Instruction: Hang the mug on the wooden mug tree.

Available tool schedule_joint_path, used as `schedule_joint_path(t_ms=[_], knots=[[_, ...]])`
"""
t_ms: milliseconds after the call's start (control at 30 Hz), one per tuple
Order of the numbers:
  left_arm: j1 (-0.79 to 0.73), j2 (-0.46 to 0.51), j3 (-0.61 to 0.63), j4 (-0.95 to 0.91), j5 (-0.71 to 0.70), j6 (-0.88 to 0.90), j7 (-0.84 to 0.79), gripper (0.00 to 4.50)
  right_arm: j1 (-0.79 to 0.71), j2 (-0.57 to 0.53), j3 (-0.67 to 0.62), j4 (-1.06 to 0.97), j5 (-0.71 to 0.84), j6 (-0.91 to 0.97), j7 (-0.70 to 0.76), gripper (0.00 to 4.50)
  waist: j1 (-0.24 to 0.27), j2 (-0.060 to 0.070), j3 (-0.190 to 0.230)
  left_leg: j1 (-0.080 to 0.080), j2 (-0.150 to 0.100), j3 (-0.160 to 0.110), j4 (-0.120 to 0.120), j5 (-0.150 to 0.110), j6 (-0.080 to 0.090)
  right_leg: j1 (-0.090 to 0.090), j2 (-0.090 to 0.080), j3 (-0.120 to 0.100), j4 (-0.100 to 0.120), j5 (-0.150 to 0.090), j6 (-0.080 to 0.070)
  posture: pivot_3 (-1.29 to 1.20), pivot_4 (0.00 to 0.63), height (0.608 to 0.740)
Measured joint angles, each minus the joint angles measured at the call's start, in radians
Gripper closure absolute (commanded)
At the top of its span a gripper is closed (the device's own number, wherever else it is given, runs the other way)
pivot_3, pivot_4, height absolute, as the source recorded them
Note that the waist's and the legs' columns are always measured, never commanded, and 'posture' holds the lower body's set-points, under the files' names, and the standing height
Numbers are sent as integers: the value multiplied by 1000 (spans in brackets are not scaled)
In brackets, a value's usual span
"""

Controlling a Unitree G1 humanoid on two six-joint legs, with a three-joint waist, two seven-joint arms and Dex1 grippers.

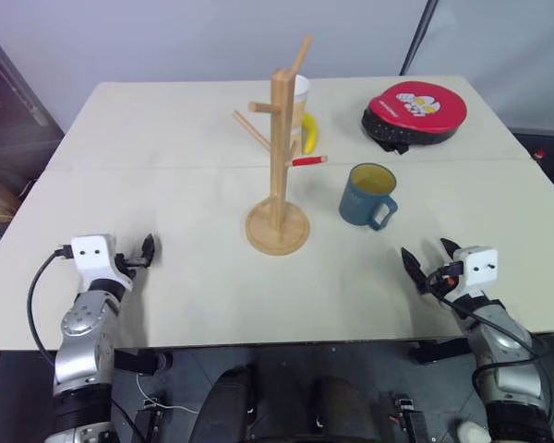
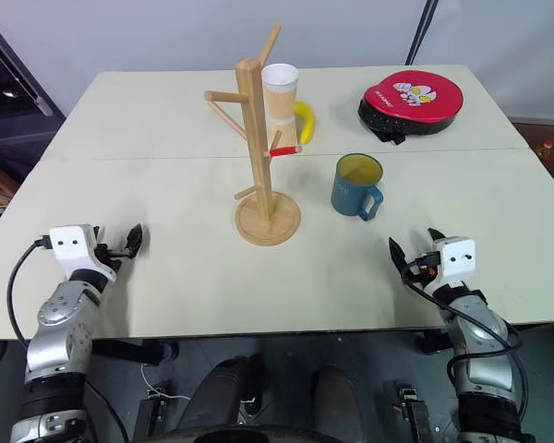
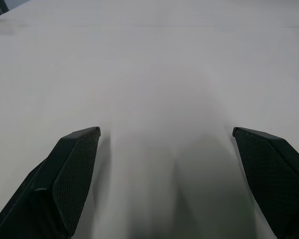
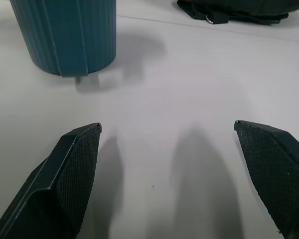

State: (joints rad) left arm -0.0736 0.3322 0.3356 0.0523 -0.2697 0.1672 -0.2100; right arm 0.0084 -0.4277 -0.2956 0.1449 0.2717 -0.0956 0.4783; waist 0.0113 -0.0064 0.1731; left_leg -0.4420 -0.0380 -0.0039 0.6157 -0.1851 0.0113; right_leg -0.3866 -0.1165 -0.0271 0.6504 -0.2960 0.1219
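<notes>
The mug (image 1: 367, 194), dark teal with a yellow inside, stands upright on the table right of the centre, its handle turned toward the near right. Just to its left stands the wooden mug tree (image 1: 279, 138), a tall post on a round base (image 1: 277, 229) with angled pegs, one of them red-tipped. My right gripper (image 1: 427, 251) is open and empty, low over the table short of the mug, which appears in the right wrist view (image 4: 65, 35) ahead and off to one side. My left gripper (image 1: 146, 247) is open and empty over bare table (image 3: 159, 74) at the near left.
A white-and-tan cup (image 2: 280, 90) and a yellow banana stand behind the mug tree. A round red pad with black straps (image 1: 415, 111) lies at the far right. A seam (image 1: 166, 168) crosses the table. Both grippers are close to the table's front edge (image 1: 258, 343).
</notes>
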Motion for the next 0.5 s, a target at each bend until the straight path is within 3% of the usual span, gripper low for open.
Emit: schedule_joint_path(t_ms=[500], knots=[[4,-6,-25,-16,4,-9,-50,0,43,55,5,-52,-13,-40,-45,76,0,0,0,0,0,0,0,0,0,0,0,0,0,0,0,0,150,740]])
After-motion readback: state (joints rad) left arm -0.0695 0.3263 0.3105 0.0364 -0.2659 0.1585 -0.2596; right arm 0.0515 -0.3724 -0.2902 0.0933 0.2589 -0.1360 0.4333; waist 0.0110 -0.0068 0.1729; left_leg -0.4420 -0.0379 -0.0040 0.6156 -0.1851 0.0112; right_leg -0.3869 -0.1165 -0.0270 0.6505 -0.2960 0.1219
